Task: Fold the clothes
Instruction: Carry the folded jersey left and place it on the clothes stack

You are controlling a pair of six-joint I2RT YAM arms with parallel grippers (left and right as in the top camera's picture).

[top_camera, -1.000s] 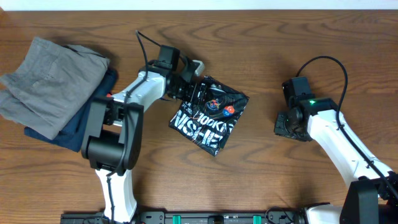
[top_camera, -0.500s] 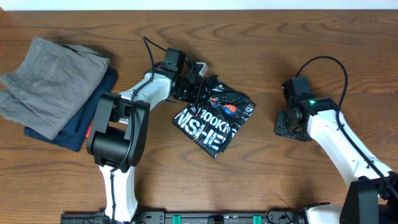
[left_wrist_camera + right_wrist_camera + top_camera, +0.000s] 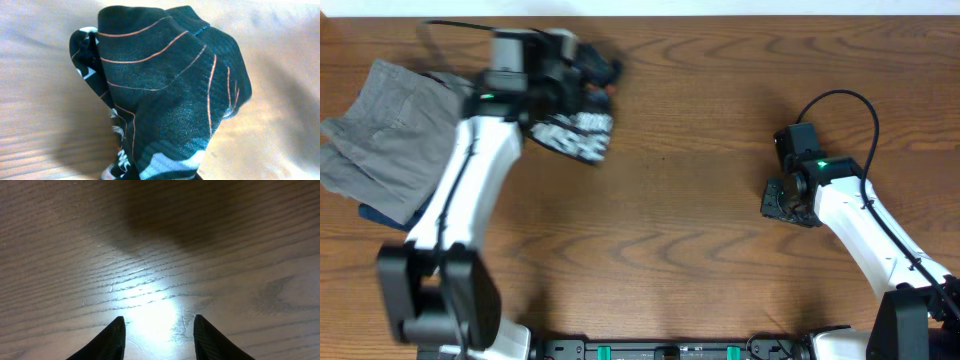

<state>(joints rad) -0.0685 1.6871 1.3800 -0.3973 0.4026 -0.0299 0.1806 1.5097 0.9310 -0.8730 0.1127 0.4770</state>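
Since a second before, the left claw (image 3: 578, 92) had swung up and to the left, carrying the jersey (image 3: 577, 136) from the middle of the table (image 3: 700, 250) toward its far left part, near the grey garment (image 3: 390, 120). The claw was clamped on the black cloth, which hung bunched and crumpled beneath it, thin orange lines showing. The right claw (image 3: 782, 200) had stayed over bare wood, well apart, jaws parted and holding nothing.
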